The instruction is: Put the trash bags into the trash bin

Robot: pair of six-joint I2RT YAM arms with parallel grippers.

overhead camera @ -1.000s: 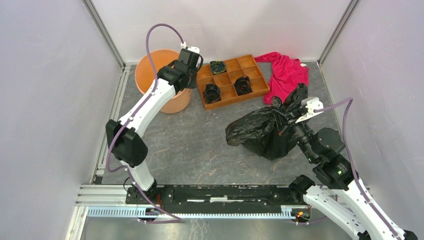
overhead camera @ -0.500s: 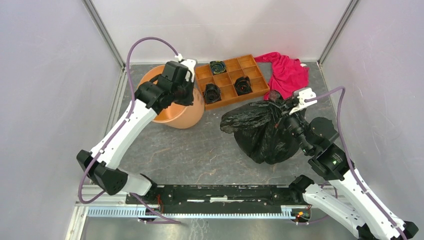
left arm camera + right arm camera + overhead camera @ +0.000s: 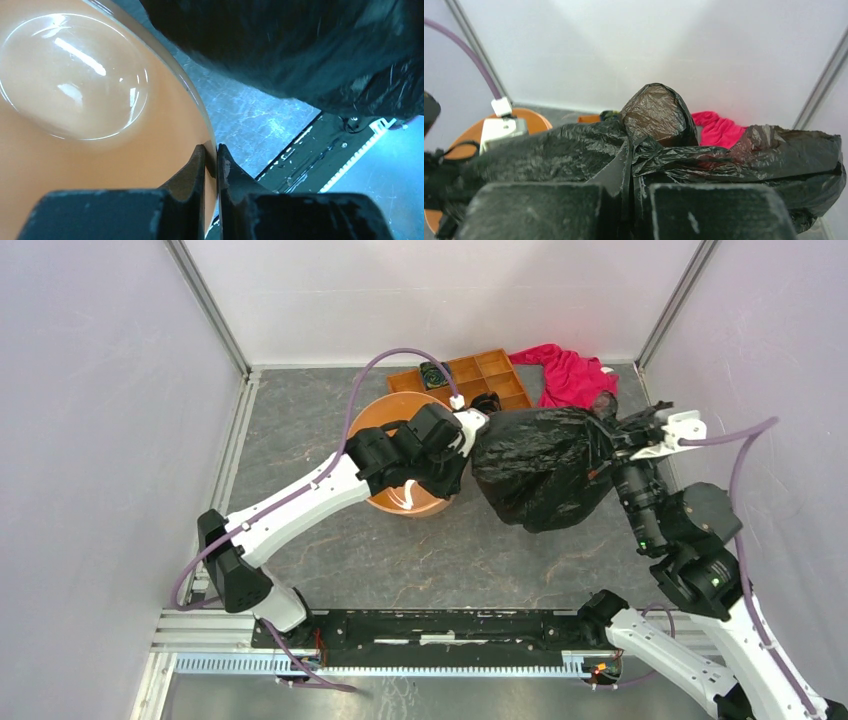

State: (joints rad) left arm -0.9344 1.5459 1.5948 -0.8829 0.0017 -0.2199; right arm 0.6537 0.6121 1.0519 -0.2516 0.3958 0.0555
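Top view, hidden parts:
- The left arm's wrist lies across the round light-orange plastic trash bin (image 3: 395, 505). It covers the middle and right of the bin mouth, so only the far-left arc of the rim and a near strip of the wall show.
- The large glossy crinkled black plastic trash bag (image 3: 540, 465) sits bunched just right of the bin and outside it. Its left edge meets the left wrist. Cannot tell whether its underside touches the grey stone-patterned table (image 3: 400, 560).
- The flat orange compartment tray (image 3: 478, 368) is cut off by the bag and bin, with its back row and part of the rows in front showing. One small coiled black roll (image 3: 436, 372) is visible in a back compartment.
- The lower edge of the red cloth (image 3: 570, 375) is behind the bag.

Wrist views:
- Left gripper (image 3: 211, 157): jaws pinched together on the bin rim, one finger inside and one outside. Black film fills the upper right.
- Right gripper (image 3: 633, 189): jaws closed on a pinched fold of bag film. The fingertips are buried in the folds.

Room for moving:
- Bare table runs from the bin and bag to the black base rail (image 3: 450, 625), and also left of the bin.
- The bag's right side is near the right wall.
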